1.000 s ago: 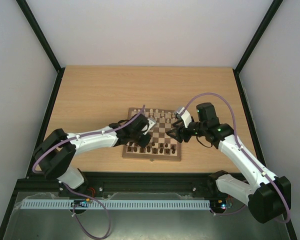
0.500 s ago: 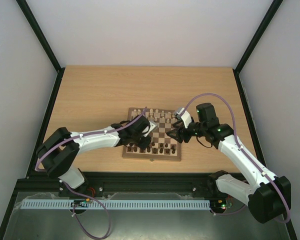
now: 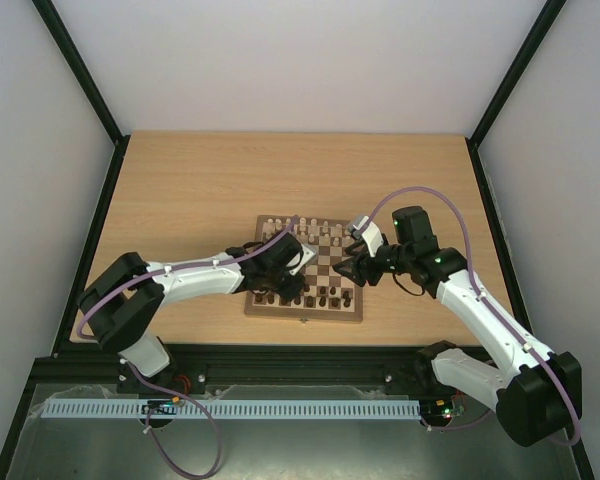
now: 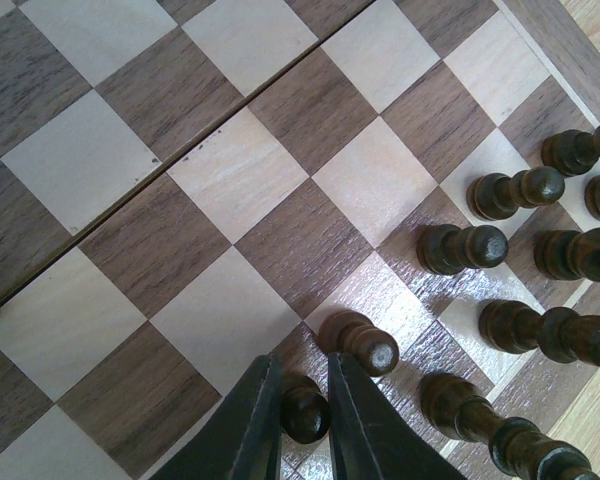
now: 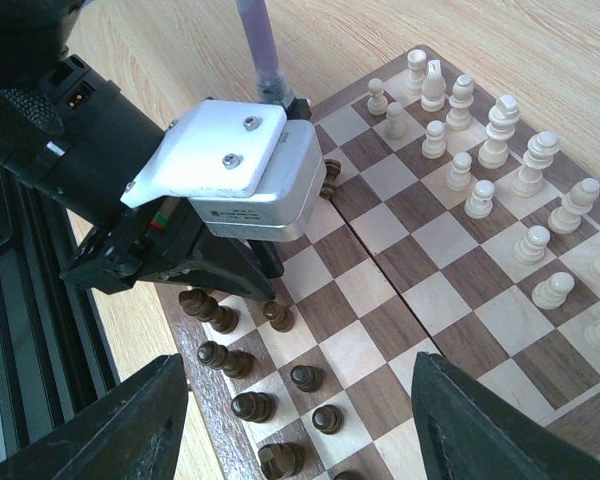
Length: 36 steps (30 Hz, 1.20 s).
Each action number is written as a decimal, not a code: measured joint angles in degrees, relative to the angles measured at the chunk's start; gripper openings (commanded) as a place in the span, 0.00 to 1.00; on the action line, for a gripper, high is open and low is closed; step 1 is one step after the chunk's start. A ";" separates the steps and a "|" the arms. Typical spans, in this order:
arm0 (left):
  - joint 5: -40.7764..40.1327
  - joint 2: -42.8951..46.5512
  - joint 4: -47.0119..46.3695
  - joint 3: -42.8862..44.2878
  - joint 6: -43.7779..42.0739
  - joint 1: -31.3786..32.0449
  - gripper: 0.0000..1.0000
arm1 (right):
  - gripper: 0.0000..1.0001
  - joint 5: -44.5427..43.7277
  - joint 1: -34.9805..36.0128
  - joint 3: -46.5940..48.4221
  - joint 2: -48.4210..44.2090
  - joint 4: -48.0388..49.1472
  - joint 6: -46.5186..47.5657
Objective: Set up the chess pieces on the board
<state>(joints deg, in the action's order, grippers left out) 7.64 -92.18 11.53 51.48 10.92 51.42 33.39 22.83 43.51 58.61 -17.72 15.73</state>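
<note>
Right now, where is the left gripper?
In the left wrist view, the left gripper is at the bottom edge over the board, its fingers closed on a dark pawn, with a second dark pawn to its upper right.

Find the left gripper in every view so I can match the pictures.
Top external: the left gripper is left of centre, over the near-left part of the board.
Left wrist: bottom centre, fingers on either side of a dark pawn.
Right wrist: upper left, white-plated body, fingers pointing down at the board.
Shared landmark: the rows of dark pieces along the board's near edge.
</note>
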 measured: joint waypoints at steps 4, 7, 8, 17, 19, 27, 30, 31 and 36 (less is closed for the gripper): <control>0.39 -0.17 -0.02 0.11 0.00 0.07 0.17 | 0.63 0.02 0.00 0.00 0.09 0.00 0.37; 0.48 -0.20 0.00 0.11 0.00 0.07 0.19 | 0.63 0.04 0.00 0.00 0.39 -0.02 0.57; 0.48 -0.20 0.00 0.11 0.00 0.07 0.20 | 0.63 0.04 0.00 0.00 0.44 -0.02 0.59; 0.24 -0.17 0.44 0.26 0.02 0.07 0.24 | 0.63 0.46 0.00 0.00 0.44 -0.02 0.76; 0.00 -0.15 0.44 0.26 0.02 0.07 0.24 | 0.63 0.61 0.00 0.00 0.44 -0.04 0.76; -2.86 1.44 0.50 0.28 0.57 0.04 0.27 | 0.63 0.70 0.00 0.00 0.44 -0.04 0.76; -3.43 3.13 0.39 0.26 0.76 0.04 0.27 | 0.63 0.70 0.00 0.00 0.44 -0.04 0.76; -3.48 3.69 0.35 0.26 0.83 0.00 0.27 | 0.63 0.72 0.00 0.00 0.46 -0.04 0.76; -4.04 6.88 0.17 0.26 1.11 -0.76 0.32 | 0.62 0.85 0.00 0.00 1.01 -0.04 0.76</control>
<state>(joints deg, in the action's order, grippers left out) 3.60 -85.30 11.70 51.75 12.03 50.65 34.24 22.83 43.51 59.61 -17.76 16.49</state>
